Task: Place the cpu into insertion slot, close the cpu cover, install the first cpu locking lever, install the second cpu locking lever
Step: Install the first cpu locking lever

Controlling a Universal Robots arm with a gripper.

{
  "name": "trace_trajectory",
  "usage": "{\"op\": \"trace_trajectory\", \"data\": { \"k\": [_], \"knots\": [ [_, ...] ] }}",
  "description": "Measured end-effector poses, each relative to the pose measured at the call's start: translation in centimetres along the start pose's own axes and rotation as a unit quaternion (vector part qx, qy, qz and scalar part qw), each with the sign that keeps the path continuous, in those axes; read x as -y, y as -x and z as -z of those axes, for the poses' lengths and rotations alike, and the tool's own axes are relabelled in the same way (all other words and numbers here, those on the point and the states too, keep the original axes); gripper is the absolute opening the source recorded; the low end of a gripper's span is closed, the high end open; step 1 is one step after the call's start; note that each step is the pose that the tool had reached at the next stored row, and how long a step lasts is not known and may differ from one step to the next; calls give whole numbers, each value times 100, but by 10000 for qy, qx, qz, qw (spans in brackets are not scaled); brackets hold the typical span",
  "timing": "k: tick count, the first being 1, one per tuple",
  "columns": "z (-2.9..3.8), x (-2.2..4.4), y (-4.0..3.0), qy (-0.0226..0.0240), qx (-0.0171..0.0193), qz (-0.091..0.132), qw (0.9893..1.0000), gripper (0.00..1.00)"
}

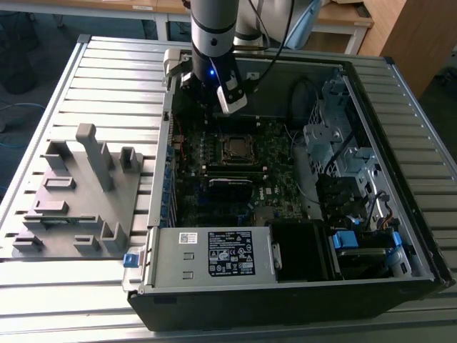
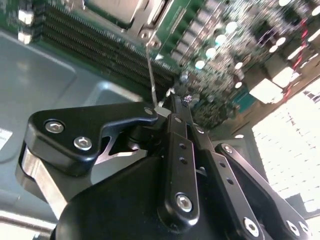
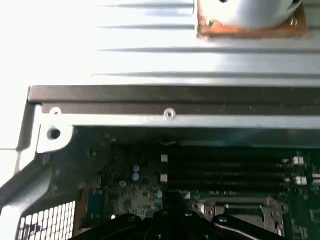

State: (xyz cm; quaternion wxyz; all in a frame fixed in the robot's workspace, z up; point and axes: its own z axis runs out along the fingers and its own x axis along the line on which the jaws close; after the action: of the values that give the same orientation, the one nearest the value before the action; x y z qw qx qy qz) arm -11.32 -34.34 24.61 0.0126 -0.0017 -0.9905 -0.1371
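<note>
exterior view: grey fixture (image 1: 78, 186) on table (image 1: 43, 286), the exterior view's left; cpu (image 1: 238, 148) flat in insertion slot (image 1: 223, 148), mid-board | second wrist view: pincer (image 2: 162, 109) pressed together, pinching thin locking lever (image 2: 150, 75), long axis running from cpu cover (image 2: 150, 21) edge to pincer tips

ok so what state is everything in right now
cpu: seated, silver top showing
cpu cover: down around the cpu
locking lever: raised off the socket, not latched
gripper: jaws shut on the locking lever's free end
computer case: lying on its side, open at the top
</note>
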Motion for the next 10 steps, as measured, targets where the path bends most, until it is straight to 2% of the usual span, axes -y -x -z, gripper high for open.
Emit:
{"op": "trace_trajectory", "data": {
  "k": [2, 6, 10],
  "knots": [
    [1, 3, 0, 49, -1, 1, 10000, 10],
    [-1, 3, 13, 55, -1, 2, 10000, 10],
    [0, 3, 94, 55, 0, 1, 10000, 10]
  ]
}}
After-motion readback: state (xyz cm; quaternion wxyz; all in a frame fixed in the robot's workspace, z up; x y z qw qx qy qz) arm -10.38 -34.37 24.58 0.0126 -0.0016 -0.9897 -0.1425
